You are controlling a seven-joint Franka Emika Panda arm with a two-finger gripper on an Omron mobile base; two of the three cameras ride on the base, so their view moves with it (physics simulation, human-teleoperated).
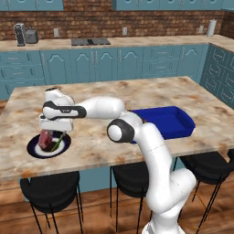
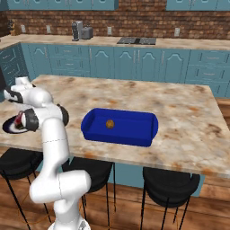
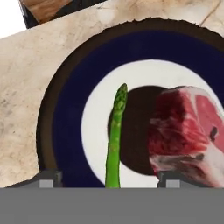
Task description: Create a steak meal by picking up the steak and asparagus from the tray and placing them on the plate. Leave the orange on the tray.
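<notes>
The round plate (image 3: 72, 92) with a navy rim lies near the island's left front edge (image 1: 33, 150). On it rest the pinkish-red steak (image 3: 188, 127), also seen at the steak (image 1: 45, 140), and the green asparagus (image 3: 115, 131), a thin stalk (image 1: 57, 143) lying beside the meat. My gripper (image 3: 110, 179) hangs just above the plate (image 1: 54, 131), open, its fingertips (image 3: 49, 177) standing wide on either side of the asparagus without touching it. The blue tray (image 2: 134, 134) sits mid-island and holds the orange (image 2: 109, 123).
Black stools (image 1: 50, 189) stand along the island's front edge. The blue tray (image 1: 180, 119) lies to the right of my arm. Cabinets and a counter with a toaster (image 1: 31, 35) line the far wall.
</notes>
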